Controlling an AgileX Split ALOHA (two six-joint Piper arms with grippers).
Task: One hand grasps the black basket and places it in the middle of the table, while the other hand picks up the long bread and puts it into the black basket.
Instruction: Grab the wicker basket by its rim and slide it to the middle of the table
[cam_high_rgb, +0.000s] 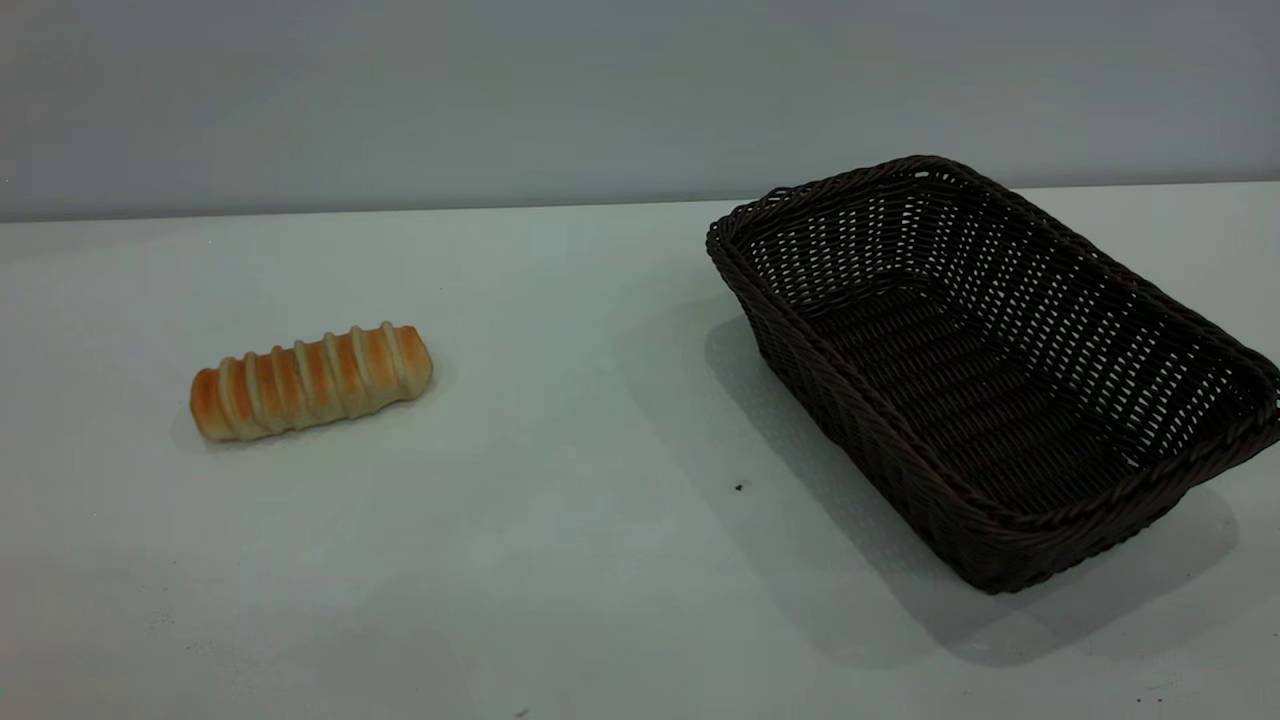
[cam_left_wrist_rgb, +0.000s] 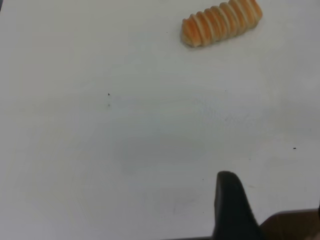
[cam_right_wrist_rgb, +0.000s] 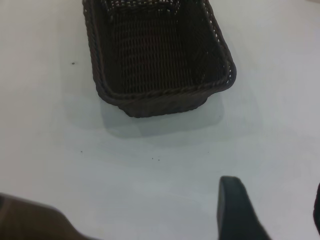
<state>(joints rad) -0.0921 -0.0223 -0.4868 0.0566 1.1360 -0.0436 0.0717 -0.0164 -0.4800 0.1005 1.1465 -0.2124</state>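
Observation:
The long bread (cam_high_rgb: 311, 381), golden-orange with pale stripes, lies on the white table (cam_high_rgb: 560, 560) at the left. The black basket (cam_high_rgb: 985, 365), dark woven wicker and empty, stands on the table at the right, turned at an angle. Neither gripper shows in the exterior view. In the left wrist view the left gripper (cam_left_wrist_rgb: 272, 202) is open and empty, one dark finger (cam_left_wrist_rgb: 227, 205) in view, well apart from the bread (cam_left_wrist_rgb: 221, 22). In the right wrist view the right gripper (cam_right_wrist_rgb: 272, 205) is open and empty, hovering over bare table short of the basket's near end (cam_right_wrist_rgb: 160, 97).
A few tiny dark specks (cam_high_rgb: 738, 487) mark the tabletop between bread and basket. A grey wall (cam_high_rgb: 500, 100) rises behind the table's far edge. A brown surface (cam_left_wrist_rgb: 292, 225) shows past the table's edge in the left wrist view.

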